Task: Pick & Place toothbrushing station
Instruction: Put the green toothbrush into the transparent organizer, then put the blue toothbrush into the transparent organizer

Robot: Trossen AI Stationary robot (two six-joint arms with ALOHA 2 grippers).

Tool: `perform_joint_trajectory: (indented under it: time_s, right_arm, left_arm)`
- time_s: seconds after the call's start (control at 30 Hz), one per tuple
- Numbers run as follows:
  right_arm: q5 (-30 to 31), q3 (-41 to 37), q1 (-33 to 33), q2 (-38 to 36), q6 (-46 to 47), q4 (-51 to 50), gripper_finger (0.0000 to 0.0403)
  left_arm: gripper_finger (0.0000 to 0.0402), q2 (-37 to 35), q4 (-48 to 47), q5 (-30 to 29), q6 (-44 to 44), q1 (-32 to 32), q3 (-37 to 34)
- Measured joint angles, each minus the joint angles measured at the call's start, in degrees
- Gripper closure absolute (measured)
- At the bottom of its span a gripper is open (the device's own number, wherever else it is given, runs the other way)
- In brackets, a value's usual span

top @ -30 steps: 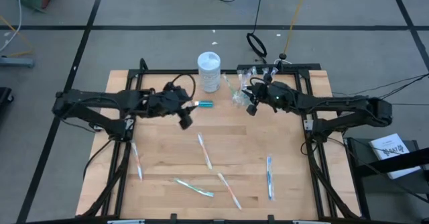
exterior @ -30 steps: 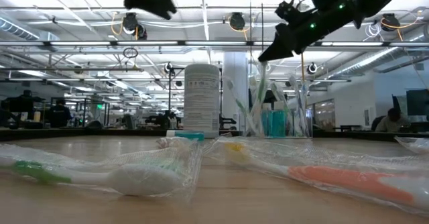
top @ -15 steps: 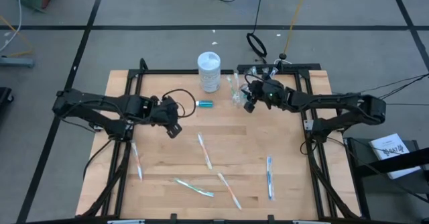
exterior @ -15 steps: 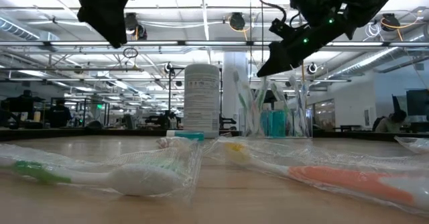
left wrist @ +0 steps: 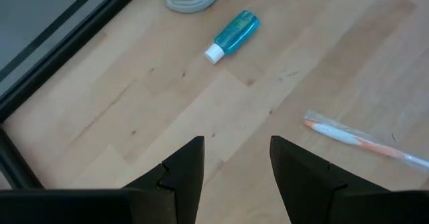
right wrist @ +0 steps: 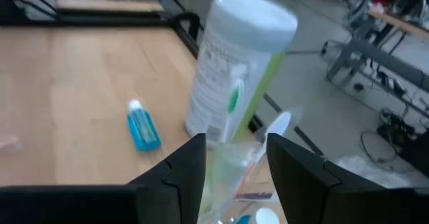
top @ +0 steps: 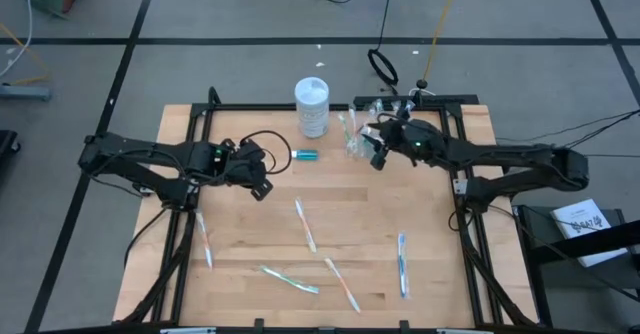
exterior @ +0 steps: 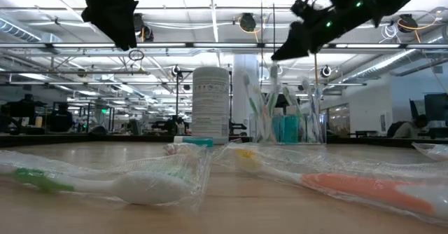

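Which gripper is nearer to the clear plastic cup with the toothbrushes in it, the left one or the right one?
The right. The right gripper hangs open right beside the clear cup. The left gripper is open too, well off toward the table's left half, past the small blue tube.

The tabletop [top: 350,204] is pale wood with a plank pattern. A blue tube [left wrist: 234,34] has a white cap, the canister [top: 312,106] is white, and one toothbrush [left wrist: 365,141] shows orange.

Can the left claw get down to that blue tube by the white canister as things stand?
Probably yes. The left claw hangs open above bare wood, and the blue tube lies alone just beyond it, clear of the white canister. The right claw sits over the clear cup, out of the way.
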Motion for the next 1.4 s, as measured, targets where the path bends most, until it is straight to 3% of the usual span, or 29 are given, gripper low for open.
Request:
perform_joint_trajectory:
  time_s: [0.13,0.33,0.57,0.8,1.03,1.4]
  right_arm:
    - [0.0,0.02,1.8,-6.83,4.99,-7.38,0.025]
    - [0.86,0.02,6.52,-14.49,17.37,-26.33,0.025]
    - [-18.45,0.02,13.37,-14.51,40.04,-44.23,0.025]
    - [-26.73,0.02,18.41,-9.29,60.46,-54.14,0.025]
    - [-27.21,0.0,27.12,-2.3,76.6,-55.66,0.025]
    - [-25.58,0.0,38.01,10.61,91.64,-48.6,0.025]
  left_arm:
    - [0.0224,0.0,0.02,-1.36,0.84,0.0,0.0]
    - [0.0224,0.0,0.17,-3.31,1.46,0.04,0.0]
    - [0.0224,0.0,4.11,-3.33,3.19,0.04,0.0]
    - [0.0224,0.0,12.69,-4.35,11.82,0.07,0.0]
    - [0.0224,0.0,13.9,-10.15,19.1,0.37,0.0]
    - [0.0224,0.0,13.79,-10.51,28.2,4.57,0.0]
